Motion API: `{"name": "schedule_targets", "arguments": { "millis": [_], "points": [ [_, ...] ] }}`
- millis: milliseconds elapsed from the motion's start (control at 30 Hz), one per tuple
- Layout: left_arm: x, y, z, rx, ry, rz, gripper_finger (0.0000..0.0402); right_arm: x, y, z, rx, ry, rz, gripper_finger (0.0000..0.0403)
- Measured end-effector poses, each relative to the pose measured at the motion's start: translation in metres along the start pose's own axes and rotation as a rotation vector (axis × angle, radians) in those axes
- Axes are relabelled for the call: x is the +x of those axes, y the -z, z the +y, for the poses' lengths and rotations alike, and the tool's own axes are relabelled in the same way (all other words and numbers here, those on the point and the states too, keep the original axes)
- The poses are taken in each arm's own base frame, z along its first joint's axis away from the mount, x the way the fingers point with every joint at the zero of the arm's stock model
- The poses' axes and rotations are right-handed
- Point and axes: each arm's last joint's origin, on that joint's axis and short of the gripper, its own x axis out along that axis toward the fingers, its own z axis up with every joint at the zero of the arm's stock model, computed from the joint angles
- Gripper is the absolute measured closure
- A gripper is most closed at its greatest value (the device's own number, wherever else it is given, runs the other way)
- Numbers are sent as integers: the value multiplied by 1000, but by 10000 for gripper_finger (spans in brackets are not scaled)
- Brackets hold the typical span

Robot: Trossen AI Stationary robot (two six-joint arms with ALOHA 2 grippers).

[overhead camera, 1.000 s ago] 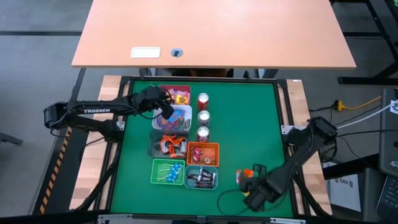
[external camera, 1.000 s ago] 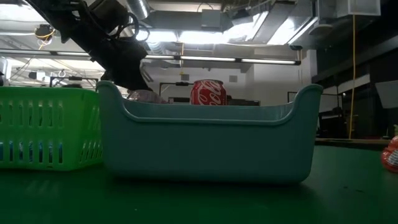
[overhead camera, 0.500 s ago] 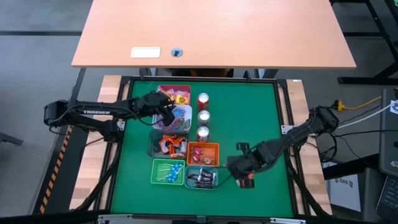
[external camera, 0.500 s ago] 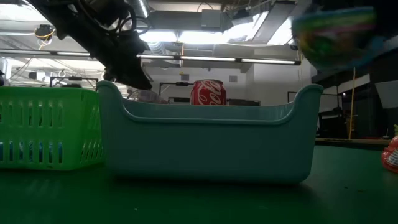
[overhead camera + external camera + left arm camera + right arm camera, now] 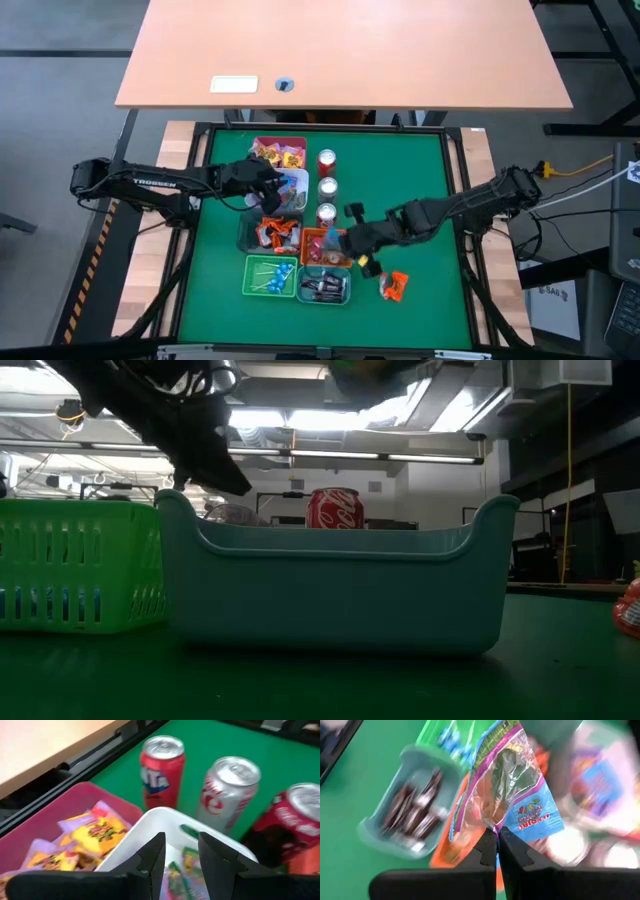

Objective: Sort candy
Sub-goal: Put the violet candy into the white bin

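Open green table (image 5: 420, 170) lies right of the three cans (image 5: 326, 188); left of them the bins (image 5: 297, 240) crowd together, seemingly without gaps

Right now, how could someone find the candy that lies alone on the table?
Start at the green table and find the teal bin at its near edge. Beside that bin, toward the right arm's side, one orange-wrapped candy lies alone on the mat; all other sweets on the table sit inside bins.
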Motion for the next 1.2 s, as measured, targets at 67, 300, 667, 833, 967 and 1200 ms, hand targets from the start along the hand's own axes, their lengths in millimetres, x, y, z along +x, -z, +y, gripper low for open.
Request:
{"name": "schedule_targets", "arguments": {
  "millis": [67,300,667,833,967,1200],
  "points": [
    [-2,-1,-5,-12,24,-18,296,2,-6,-14,-26,32,-72,400],
    [-12,-5,-23,-13,103,-101,300,5,-12,-69,-57,163,-195,400],
    [-54,-14,-31,-14,236,-214,301,37,-1,-136,25,85,-306,400],
    [-77,-15,-23,28,255,-238,301,63,-2,-151,37,126,-363,400],
    [-90,-13,-15,48,252,-240,301,86,-3,-158,39,154,-412,400],
    [-104,-7,-2,99,190,-228,301,122,-2,-161,33,179,-469,400]
  ]
}}
